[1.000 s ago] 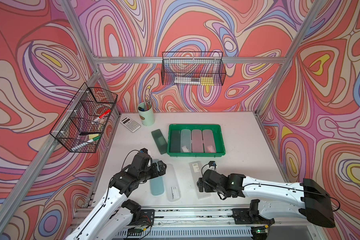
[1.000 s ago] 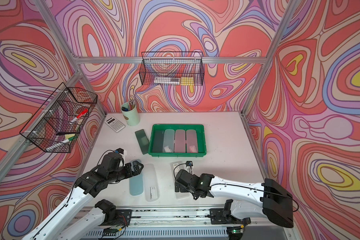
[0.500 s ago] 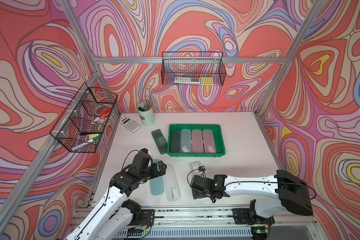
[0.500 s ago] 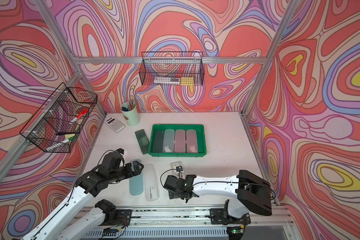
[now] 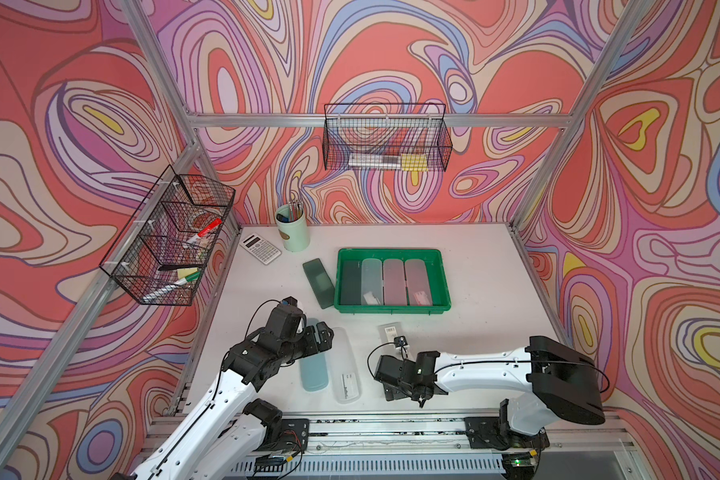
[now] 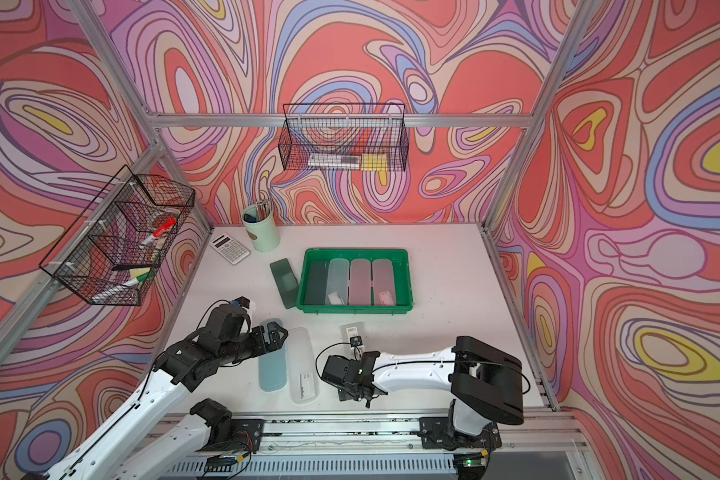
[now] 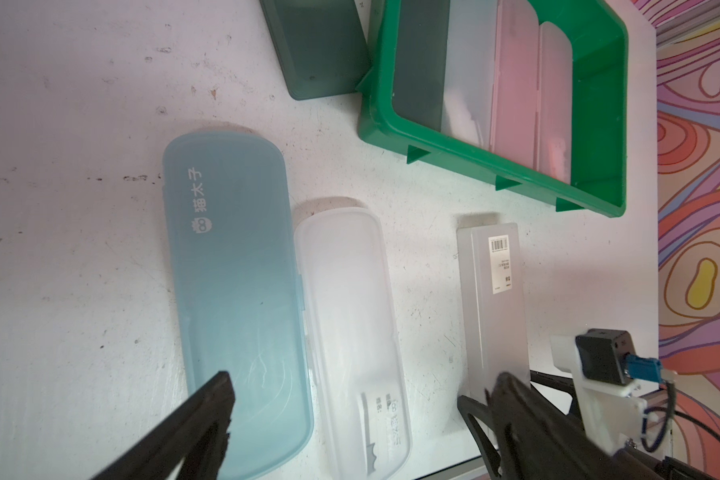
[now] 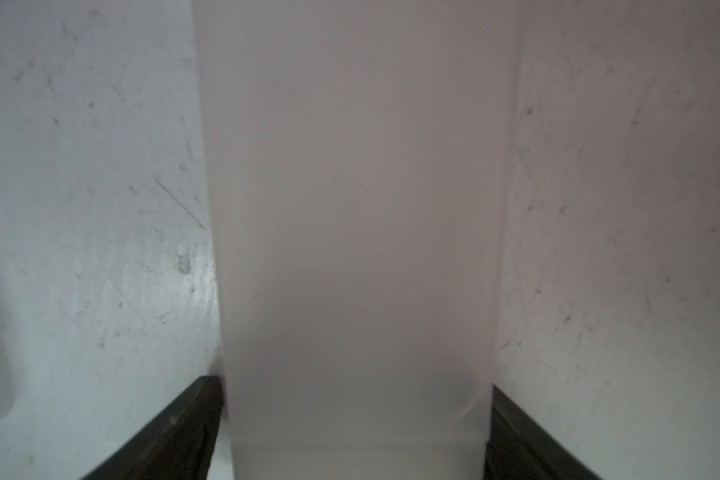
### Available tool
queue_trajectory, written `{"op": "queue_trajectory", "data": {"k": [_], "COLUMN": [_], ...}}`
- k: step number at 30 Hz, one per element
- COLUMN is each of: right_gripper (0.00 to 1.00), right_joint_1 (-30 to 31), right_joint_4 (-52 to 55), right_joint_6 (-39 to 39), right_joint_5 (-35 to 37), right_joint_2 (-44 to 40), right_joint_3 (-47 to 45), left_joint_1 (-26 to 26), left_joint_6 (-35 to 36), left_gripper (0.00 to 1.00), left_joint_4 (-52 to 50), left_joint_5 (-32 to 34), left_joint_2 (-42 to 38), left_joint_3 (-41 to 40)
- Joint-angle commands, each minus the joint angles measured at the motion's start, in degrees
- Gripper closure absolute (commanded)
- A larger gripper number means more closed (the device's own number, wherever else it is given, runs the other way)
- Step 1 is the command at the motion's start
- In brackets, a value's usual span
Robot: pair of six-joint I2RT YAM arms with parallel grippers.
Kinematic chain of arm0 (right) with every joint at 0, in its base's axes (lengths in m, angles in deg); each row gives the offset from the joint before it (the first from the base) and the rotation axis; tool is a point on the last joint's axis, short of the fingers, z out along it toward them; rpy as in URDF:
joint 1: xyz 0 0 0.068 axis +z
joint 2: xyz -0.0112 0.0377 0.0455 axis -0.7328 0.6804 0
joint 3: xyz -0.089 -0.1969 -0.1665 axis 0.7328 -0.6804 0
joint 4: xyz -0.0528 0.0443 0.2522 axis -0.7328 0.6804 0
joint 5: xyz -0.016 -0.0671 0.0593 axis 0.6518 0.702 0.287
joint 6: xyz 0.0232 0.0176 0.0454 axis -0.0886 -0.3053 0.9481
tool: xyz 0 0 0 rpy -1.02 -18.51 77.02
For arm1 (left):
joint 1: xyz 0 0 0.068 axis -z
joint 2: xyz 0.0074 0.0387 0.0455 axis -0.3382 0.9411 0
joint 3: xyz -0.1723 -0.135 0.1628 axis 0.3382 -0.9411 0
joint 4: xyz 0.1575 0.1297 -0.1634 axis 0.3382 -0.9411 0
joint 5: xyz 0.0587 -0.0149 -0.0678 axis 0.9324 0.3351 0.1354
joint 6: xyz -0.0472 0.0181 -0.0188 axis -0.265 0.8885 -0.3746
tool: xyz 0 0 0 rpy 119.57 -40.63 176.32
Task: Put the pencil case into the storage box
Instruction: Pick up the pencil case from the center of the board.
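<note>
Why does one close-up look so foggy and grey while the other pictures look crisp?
Right wrist view: the frosted pencil case sits too close to the lens, so it blurs and dims the picture. Left wrist view: bright, clear inside the green storage box. Both top views: sharp, evenly lit.

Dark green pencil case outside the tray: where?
In both top views the dark green translucent plastic pencil case lies on the white table, beside the left wall of the bright green plastic storage box.
</note>
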Motion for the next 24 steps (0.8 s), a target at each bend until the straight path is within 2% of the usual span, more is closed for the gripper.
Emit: {"op": "queue_trajectory", "data": {"k": [1,7,14,24], "right_gripper": [0.12,0.21,0.36,0.39], "right_joint_1": [0.74,2.09,3.57,8.39], "right_joint_4": [-0.51,1.25,2.66,3.54], "right_joint_6": [1.62,2.38,1.28,-3.68], "right_joint_5": [2.63,6.59,8.83,10.8], "right_joint_2": [1.37,-2.6,-6.57,-8.98], "right_joint_3": [-0.9,-2.15,-3.45,-1.62], "left_joint_1": [-0.18,-0.17,-0.16,-0.16], "left_joint_6": [1.31,0.95,0.69,0.95], "left_gripper": [0.01,0.01,0.01,0.01], "left_joint_4": [-1.12,-3.05,-4.76,-6.65], "left_joint_5": [0.05,0.48,2.47,3.26], "left_joint_2": [0.18,-1.22,-4.39,-5.15], "left_joint_3": [2.17,3.57,4.01,7.32]}}
